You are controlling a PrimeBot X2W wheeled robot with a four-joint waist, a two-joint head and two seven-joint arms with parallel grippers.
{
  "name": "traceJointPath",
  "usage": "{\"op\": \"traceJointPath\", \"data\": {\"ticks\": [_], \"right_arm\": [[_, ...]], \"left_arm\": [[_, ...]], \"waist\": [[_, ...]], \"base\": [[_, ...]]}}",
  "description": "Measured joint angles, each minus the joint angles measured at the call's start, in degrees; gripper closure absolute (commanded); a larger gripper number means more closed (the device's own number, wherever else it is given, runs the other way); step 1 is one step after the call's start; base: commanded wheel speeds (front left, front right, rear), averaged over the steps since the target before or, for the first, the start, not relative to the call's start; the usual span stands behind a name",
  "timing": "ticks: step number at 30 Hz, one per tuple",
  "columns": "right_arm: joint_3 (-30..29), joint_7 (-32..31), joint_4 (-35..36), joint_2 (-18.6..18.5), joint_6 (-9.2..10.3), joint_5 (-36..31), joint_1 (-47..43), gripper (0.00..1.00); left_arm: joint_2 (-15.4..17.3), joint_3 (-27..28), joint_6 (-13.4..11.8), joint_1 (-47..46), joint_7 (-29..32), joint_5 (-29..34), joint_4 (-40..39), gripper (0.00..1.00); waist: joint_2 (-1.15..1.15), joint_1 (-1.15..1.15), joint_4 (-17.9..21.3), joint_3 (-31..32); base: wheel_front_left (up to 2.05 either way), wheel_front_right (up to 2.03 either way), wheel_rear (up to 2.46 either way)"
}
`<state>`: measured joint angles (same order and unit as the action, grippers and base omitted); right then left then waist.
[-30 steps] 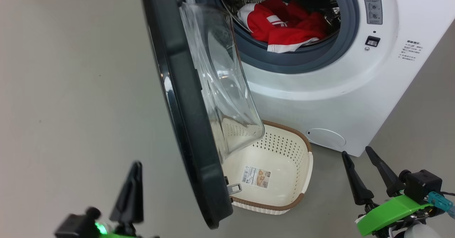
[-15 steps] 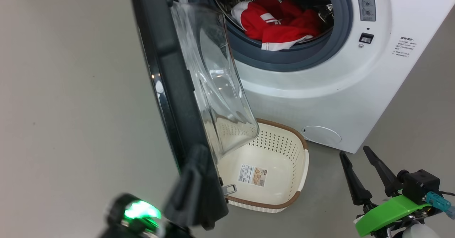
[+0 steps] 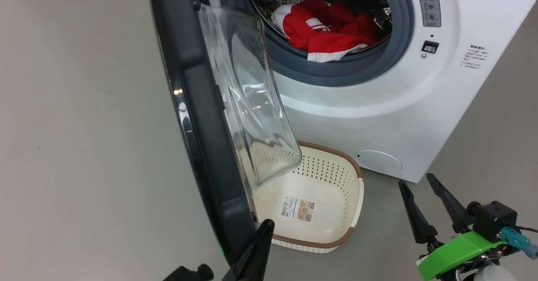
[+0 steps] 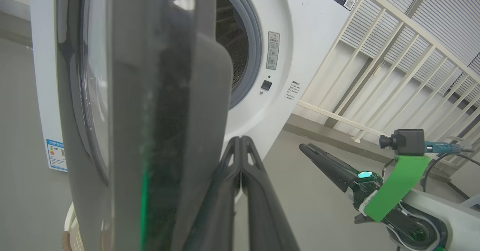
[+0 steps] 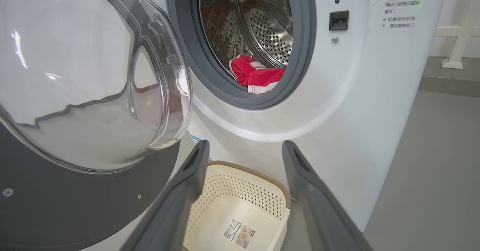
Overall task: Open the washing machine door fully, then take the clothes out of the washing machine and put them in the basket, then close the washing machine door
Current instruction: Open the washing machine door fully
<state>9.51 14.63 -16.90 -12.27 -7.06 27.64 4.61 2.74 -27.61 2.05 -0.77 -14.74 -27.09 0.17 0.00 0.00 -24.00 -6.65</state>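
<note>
My left claw (image 4: 240, 141) has its two fingers pressed together with nothing between them. Its tip is just beside the lower edge of the door (image 3: 201, 117), on the side facing the washing machine (image 3: 378, 117); I cannot tell whether it touches. My right claw (image 3: 424, 205) is spread wide and hangs above the floor (image 3: 84, 146), right of the basket (image 3: 357, 197). The door stands partly open, its glass bowl (image 3: 252, 104) over the basket's far left corner. The red clothes (image 3: 328, 33) lie in the drum (image 5: 270, 29).
</note>
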Motion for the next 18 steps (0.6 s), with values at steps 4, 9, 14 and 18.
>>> {"op": "traceJointPath", "data": {"ticks": [4,9,14,18], "right_arm": [[0.0,0.0,0.0,0.1,0.00,0.0,0.0,0.00],[0.0,0.0,0.1,0.2,0.00,0.0,0.0,0.00],[-0.1,0.0,0.1,0.2,0.00,0.0,0.0,0.00],[-0.1,0.0,0.2,0.2,0.00,0.0,0.0,0.00]], "left_arm": [[-0.1,0.4,-0.4,0.0,0.0,-0.3,0.8,1.00],[-0.5,3.0,-2.2,0.6,0.0,-0.7,0.8,1.00],[-0.4,7.3,-3.7,2.0,0.0,-0.6,0.5,1.00],[-0.4,10.4,-4.2,3.2,0.0,-0.2,0.2,1.00]], "waist": [[0.00,0.00,-0.3,0.2],[0.00,0.00,-1.0,0.3],[0.00,0.00,-1.7,0.2],[0.00,0.00,-2.2,0.1]], "base": [[0.00,0.00,0.00],[0.00,0.00,0.00],[0.00,0.00,0.00],[0.00,0.00,0.00]]}}
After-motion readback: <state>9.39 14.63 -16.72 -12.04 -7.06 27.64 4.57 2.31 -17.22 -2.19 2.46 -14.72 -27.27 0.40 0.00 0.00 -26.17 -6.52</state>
